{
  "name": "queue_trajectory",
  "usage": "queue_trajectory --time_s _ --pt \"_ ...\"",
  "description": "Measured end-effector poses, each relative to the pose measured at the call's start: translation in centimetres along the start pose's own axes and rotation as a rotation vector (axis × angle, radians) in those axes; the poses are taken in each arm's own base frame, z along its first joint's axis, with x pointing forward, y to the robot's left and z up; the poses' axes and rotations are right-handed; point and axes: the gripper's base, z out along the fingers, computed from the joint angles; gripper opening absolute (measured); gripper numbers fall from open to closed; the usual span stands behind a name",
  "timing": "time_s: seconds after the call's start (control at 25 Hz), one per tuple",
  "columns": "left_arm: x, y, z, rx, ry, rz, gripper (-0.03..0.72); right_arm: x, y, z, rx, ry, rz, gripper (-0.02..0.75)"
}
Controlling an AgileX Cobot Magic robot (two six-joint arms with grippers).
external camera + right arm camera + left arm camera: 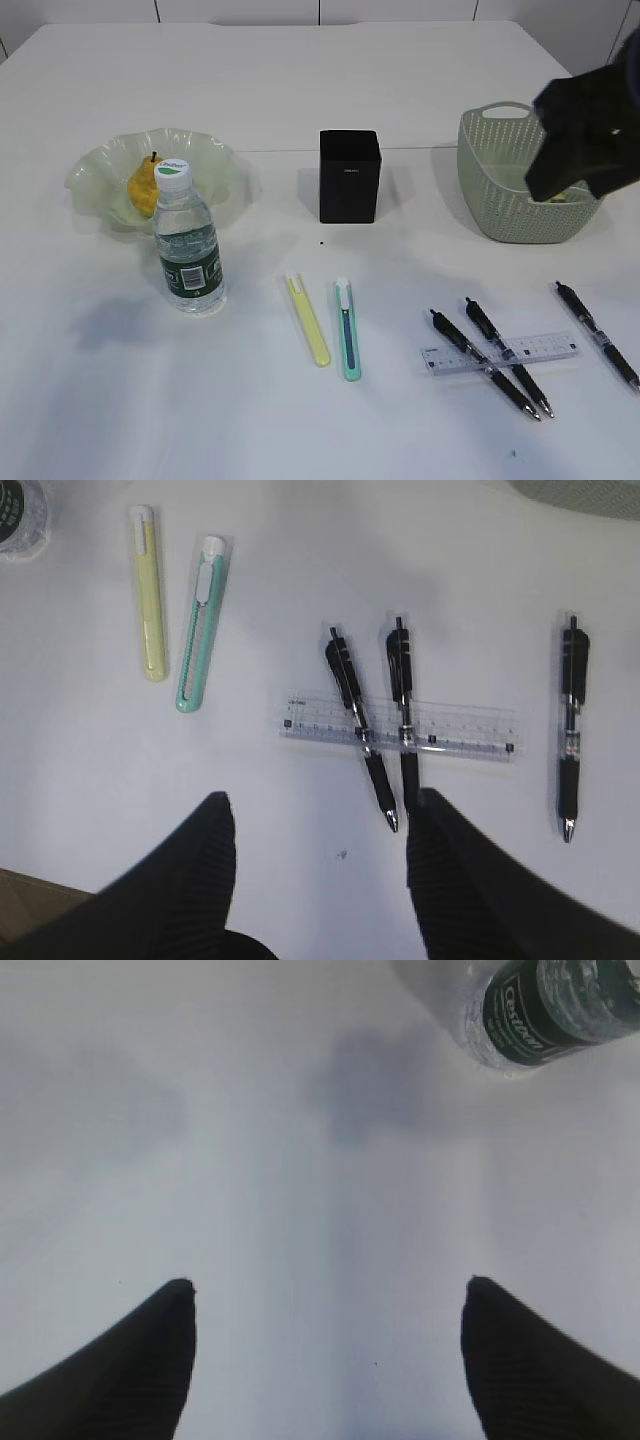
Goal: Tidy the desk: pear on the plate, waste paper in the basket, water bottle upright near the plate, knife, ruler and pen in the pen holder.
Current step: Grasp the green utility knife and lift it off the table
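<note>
The pear [143, 185] lies in the ruffled plate [95, 170] at the left, and the water bottle [188, 245] stands upright in front of it. Behind the middle stands the black pen holder [350, 175]. A yellow knife [150, 595] and a teal knife [200, 630] lie side by side. Two pens [355, 705] cross the clear ruler [400, 728]; a third pen [570, 720] lies to the right. My right gripper [320, 798] hovers open and empty high above the desk. Over bare desk, my left gripper [330, 1290] is open and empty. The waste paper is not clearly visible.
The green basket [500, 190] stands at the right rear, with my dark right arm [590, 130] in front of its far side. A yellowish scrap [560, 197] shows inside it. The bottle's base [545, 1010] sits at the top right of the left wrist view.
</note>
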Motion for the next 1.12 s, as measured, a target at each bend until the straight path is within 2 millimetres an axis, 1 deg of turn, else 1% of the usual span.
queue_trajectory --time_s 0.2,0.36,0.44,0.64,0.8,0.92,1.12 --pt "-0.4 0.0 0.0 0.003 -0.048 0.0 0.59 -2.7 4.1 2.6 0.045 0.029 -0.073 0.41" --pt "-0.7 -0.1 0.0 0.007 -0.073 -0.001 0.59 -4.9 6.9 5.5 0.067 0.044 -0.078 0.41" --pt "-0.7 -0.1 0.0 0.007 -0.074 -0.002 0.59 -5.9 7.7 7.3 0.07 0.049 -0.056 0.41" --pt "-0.7 -0.2 0.0 0.027 -0.077 -0.014 0.59 -7.8 8.5 11.7 0.095 0.09 -0.002 0.41" --pt "-0.7 -0.4 0.0 0.04 -0.077 -0.024 0.59 -8.2 8.8 15.1 0.122 0.159 0.021 0.41" --pt "-0.7 -0.4 0.0 0.041 -0.075 -0.025 0.59 -8.3 8.9 16.9 0.134 0.2 0.038 0.399" --pt "-0.5 -0.4 0.0 0.04 -0.057 -0.025 0.59 -8.2 9.7 18.9 0.14 0.226 0.059 0.36"
